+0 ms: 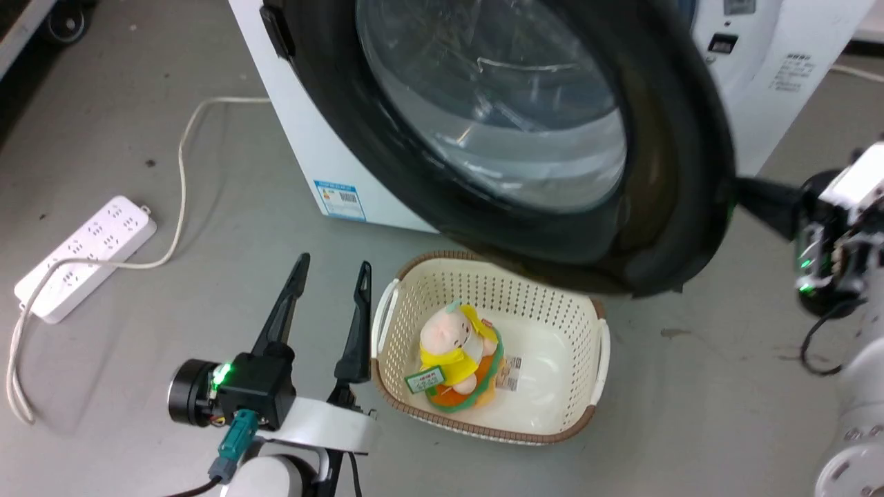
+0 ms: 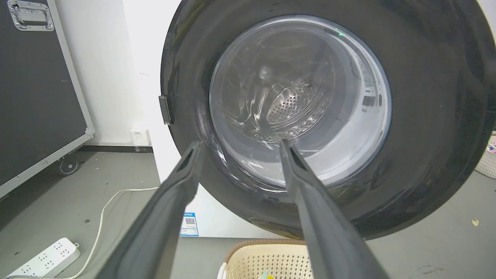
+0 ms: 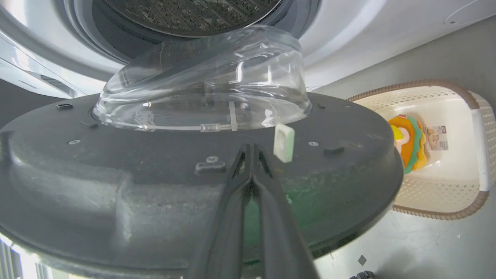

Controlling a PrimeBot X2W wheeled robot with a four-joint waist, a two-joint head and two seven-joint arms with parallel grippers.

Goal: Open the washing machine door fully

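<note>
Head view: left gripper (image 1: pixel 333 262) spread wide, empty, just beside basket (image 1: pixel 442 257) holding plush toy (image 1: pixel 452 352); washing machine door (image 1: pixel 680 152) stands partly open above. Right wrist view adds: right gripper (image 3: pixel 251 149) fingers pinched together, tips at door's inner face.

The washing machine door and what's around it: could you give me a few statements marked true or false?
1. The large round washing machine door, glossy black ring around clear glass, is shut tight against the white machine. False: it stands ajar, the steel drum showing behind it.
2. The right gripper has its two dark fingers together, tips at the door's inner face. True.
3. A pink and yellow plush toy lies in the cream plastic basket with a brown rim. True.
4. The left gripper holds that toy. False: it is open and empty, beside the basket.
</note>
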